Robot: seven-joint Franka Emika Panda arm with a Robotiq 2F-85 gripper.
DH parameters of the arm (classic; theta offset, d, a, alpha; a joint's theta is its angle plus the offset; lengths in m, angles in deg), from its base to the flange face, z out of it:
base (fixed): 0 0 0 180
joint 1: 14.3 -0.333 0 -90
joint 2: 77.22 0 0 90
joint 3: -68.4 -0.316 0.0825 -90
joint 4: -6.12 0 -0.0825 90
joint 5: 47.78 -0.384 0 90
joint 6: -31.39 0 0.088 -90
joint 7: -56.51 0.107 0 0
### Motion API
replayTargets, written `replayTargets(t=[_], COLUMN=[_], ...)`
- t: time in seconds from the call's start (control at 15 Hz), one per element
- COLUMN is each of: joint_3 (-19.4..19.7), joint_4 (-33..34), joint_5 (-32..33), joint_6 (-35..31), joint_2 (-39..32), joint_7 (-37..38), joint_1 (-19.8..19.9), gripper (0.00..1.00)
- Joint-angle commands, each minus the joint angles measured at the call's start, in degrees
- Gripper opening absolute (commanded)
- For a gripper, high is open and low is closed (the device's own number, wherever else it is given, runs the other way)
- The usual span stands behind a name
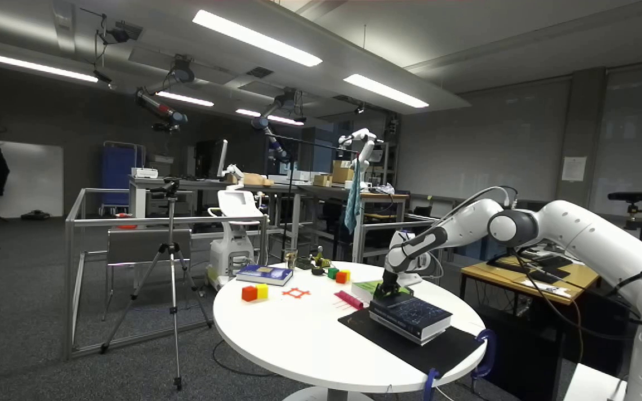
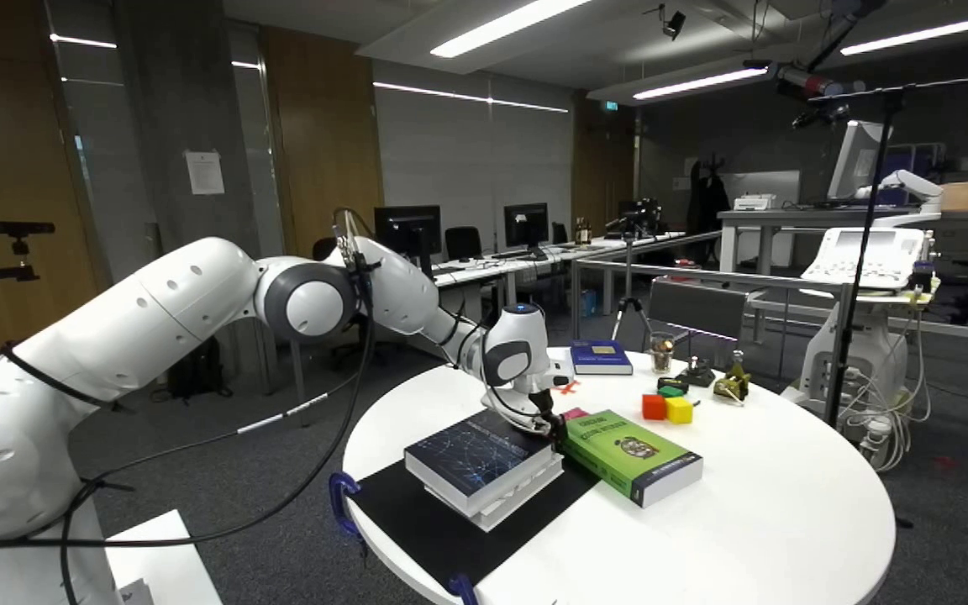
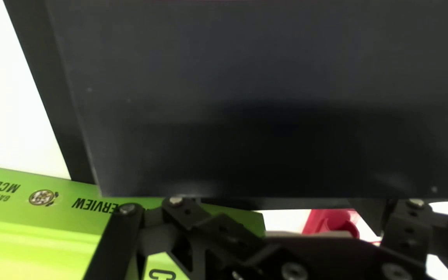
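1 end effector, fingers spread, at edge of dark book; contact unclear.

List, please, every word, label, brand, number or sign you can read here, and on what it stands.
"MCDOW": green book spine, wrist view, cut by picture edge.
"GAYLE LA": same spine, likewise cut.
"ERVIEW": same spine, rest behind the jaws.
Too small or blurred to read: green cover, dark book, blue book, paper notice, green sign.

On the green book, left in the wrist view, you read inverted, partial lettering: "GAYLE LA", "MCDOW", "ERVIEW".
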Motion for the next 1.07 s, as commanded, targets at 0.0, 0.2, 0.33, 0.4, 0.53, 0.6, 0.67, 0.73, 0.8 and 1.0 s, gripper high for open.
replayTargets(t=[0.0,0.2,0.33,0.4,0.53,0.6,0.67,0.73,0.8,1.0], joint_3=[-0.79,0.28,1.43,1.77,2.97,3.79,3.89,4.04,4.17,4.16], joint_4=[1.08,0.97,0.88,0.88,0.98,1.15,1.43,1.49,1.64,1.87], joint_5=[-0.05,0.65,1.31,1.48,2.12,2.51,2.68,2.84,3.0,3.29], joint_6=[0.29,1.92,3.81,4.4,6.54,7.43,8.34,9.03,9.42,11.0], joint_2=[-0.47,0.04,0.54,0.67,0.96,1.03,1.01,1.09,1.04,1.08], joint_7=[-1.66,-0.36,1.1,1.56,2.83,3.99,4.21,4.48,4.73,4.89], joint_1=[0.89,0.12,-0.75,-1.0,-1.87,-2.45,-2.55,-2.75,-2.92,-3.16], gripper=[1.0,1.0,1.0,1.0,1.0,1.0,1.0,1.0,1.0,1.0])
